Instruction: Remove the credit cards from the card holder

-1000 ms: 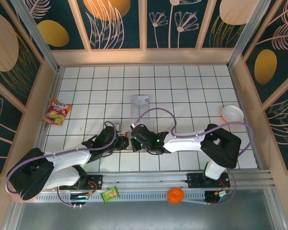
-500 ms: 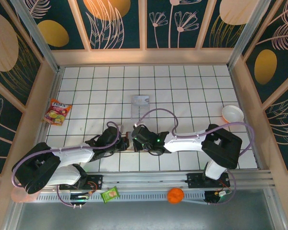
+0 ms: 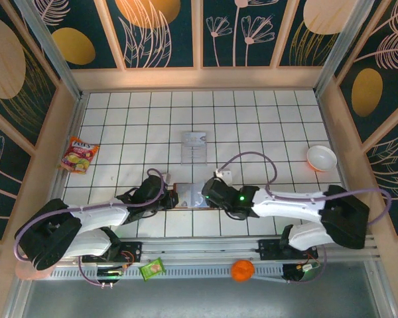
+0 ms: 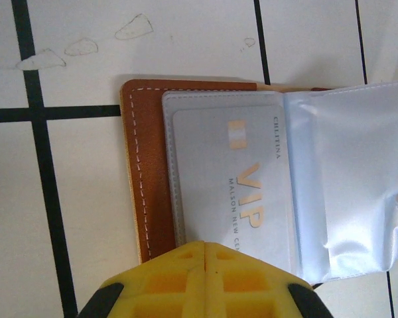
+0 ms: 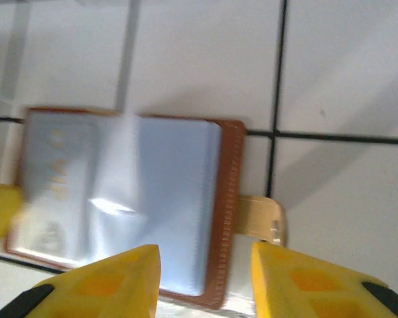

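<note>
The card holder is laid open on the tiled table, near the front edge between the two arms. A pale, VIP-marked credit card is seen tucked inside a clear sleeve on the leaf nearer the left arm. The left gripper is closed, its fingers pressed together over the near edge of that leaf; whether the leaf is pinched or merely pinned down cannot be told. The right gripper is held partly spread, with nothing grasped, above the holder's opposite edge beside the clasp tab. No card is judged to be out yet. The loose, billowed sleeve could be caught in place of the card, because the plastic lies over it and little of the card's edge is exposed. If the pinned leaf is let slip, the whole holder could be dragged or lifted along with the pull. The clasp tab could be snagged by a finger, and the holder could be folded shut over the card.
</note>
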Tool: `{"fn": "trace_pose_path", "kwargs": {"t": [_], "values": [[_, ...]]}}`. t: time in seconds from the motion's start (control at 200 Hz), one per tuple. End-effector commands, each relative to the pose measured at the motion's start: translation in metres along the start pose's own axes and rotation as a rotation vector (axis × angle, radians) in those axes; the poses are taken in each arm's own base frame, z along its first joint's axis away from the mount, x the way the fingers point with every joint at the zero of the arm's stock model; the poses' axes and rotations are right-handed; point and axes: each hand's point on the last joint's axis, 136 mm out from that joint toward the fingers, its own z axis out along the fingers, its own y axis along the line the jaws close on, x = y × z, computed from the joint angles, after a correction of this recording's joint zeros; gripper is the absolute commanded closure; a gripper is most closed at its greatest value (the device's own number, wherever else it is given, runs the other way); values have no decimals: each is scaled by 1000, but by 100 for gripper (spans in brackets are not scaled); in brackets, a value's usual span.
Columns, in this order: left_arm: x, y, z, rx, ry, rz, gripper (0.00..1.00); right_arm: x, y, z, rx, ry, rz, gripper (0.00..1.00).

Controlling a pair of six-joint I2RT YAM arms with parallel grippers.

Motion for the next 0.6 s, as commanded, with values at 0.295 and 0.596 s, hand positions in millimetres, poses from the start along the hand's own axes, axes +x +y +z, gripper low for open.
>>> {"fn": "trace_pose_path", "kwargs": {"t": [0.295, 0.596], "values": [[11, 5, 0, -18, 51, 10, 100, -1, 84, 33, -299, 164, -166, 82], [10, 6, 5, -37, 62, 32, 100, 37, -5, 56, -53, 239, 30, 89]]}}
